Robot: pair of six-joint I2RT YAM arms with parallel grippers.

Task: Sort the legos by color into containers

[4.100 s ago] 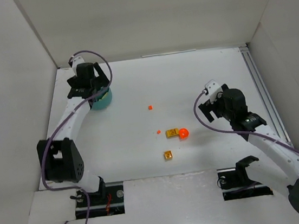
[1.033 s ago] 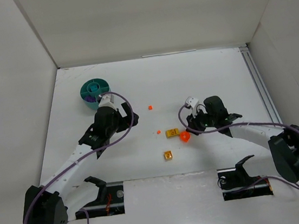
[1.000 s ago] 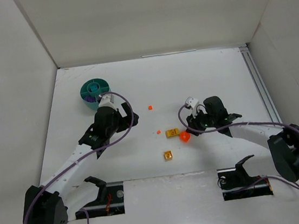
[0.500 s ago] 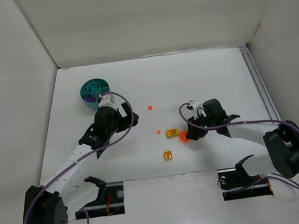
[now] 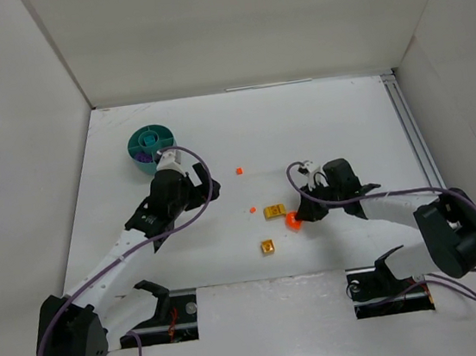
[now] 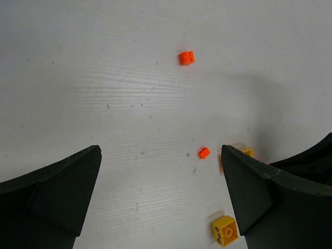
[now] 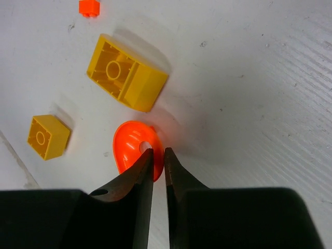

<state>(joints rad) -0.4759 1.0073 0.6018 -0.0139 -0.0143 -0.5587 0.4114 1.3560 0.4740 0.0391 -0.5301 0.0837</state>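
Note:
A round orange dish-shaped lego (image 7: 132, 148) lies on the table, and my right gripper (image 7: 158, 151) is shut on its rim, one finger inside the dish and one outside. From above, this right gripper (image 5: 299, 214) sits at the orange piece (image 5: 293, 219). Next to it are a larger yellow brick (image 7: 127, 72), a small yellow brick (image 7: 48, 136) and a tiny orange bit (image 7: 89, 7). My left gripper (image 6: 160, 150) hangs wide open above the table, holding nothing, with an orange brick (image 6: 187, 57) ahead of it. The teal bowl (image 5: 150, 145) stands at the back left.
White walls enclose the table on three sides. A metal rail (image 5: 415, 147) runs along the right side. The left arm (image 5: 171, 195) reaches between the bowl and the loose bricks. Purple bits show in one compartment of the bowl.
My right gripper slid left onto the orange dish piece and closed on its rim. The left arm, over the bowl four seconds ago, has since moved away from it and stayed open.

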